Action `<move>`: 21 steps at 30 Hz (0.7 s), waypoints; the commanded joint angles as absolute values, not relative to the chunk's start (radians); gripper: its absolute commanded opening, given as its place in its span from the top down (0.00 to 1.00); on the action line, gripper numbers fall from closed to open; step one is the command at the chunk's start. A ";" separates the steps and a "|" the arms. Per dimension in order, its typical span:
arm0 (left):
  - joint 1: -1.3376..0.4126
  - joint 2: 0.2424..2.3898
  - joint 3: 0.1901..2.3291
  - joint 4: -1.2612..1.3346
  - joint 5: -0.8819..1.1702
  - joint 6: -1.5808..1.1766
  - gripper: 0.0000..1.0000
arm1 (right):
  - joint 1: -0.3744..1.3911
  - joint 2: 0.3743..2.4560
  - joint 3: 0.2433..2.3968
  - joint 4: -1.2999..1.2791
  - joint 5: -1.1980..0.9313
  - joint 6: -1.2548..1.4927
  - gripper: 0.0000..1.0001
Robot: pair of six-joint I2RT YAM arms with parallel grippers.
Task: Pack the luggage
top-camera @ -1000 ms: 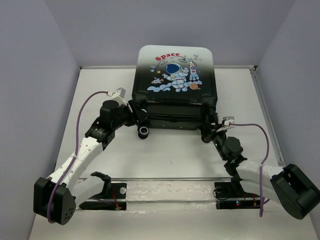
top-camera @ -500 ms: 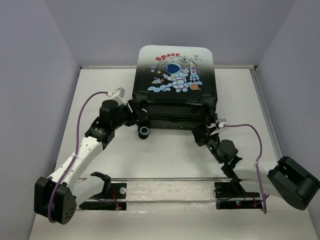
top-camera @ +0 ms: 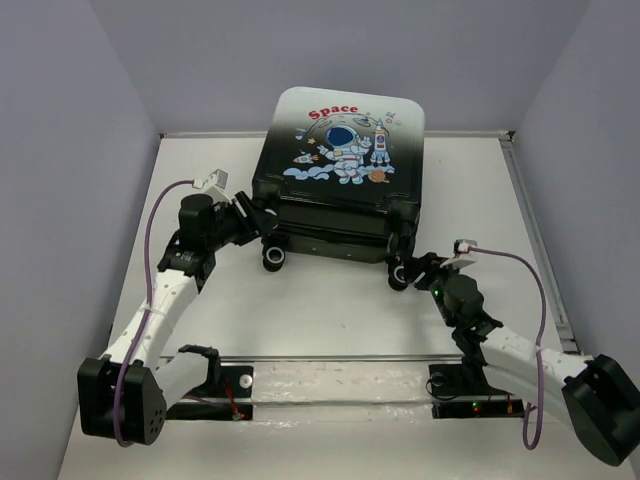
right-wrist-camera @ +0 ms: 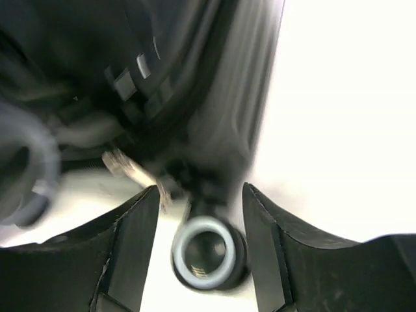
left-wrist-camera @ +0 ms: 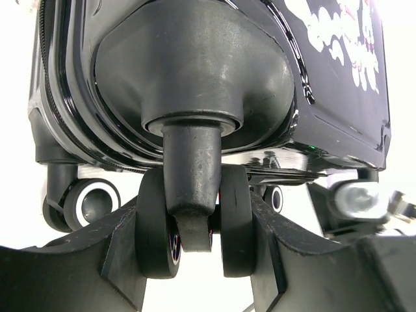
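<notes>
white table [top-camera: 330, 310], luggage [top-camera: 340, 170], left gripper [left-wrist-camera: 195, 250] pinching wheel [left-wrist-camera: 156, 227], right gripper [right-wrist-camera: 201, 214] parted

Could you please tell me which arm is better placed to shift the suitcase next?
Left, probably. The left end effector clamps a wheel of the suitcase, fingers pressed against both sides. The right end effector stands open just short of another wheel.

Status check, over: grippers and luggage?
Left gripper clamped on one caster. Right gripper open near another wheel. Luggage shut, print up. Nothing seen blocking.
</notes>
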State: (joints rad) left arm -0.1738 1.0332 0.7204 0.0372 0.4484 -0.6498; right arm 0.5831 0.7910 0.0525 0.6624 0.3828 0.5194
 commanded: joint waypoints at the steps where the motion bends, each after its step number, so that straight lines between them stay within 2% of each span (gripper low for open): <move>1: -0.161 0.983 0.798 0.267 0.543 -0.679 0.94 | 0.578 0.903 0.106 0.711 0.252 0.447 0.43; 9: -0.161 0.982 0.764 0.281 0.563 -0.680 0.94 | 0.578 0.994 0.147 0.821 0.219 0.371 0.41; 15: -0.161 0.970 0.758 0.278 0.575 -0.678 0.94 | 0.578 1.173 0.172 1.004 0.219 0.336 0.41; 21: -0.170 0.960 0.742 0.270 0.578 -0.669 0.94 | 0.578 1.219 0.169 1.187 0.222 0.315 0.55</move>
State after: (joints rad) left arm -0.1680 1.0332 0.7124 0.0628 0.4763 -0.6525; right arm 0.5808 1.2110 0.1341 0.9165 0.2279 0.3607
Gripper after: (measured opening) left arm 0.604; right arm 0.504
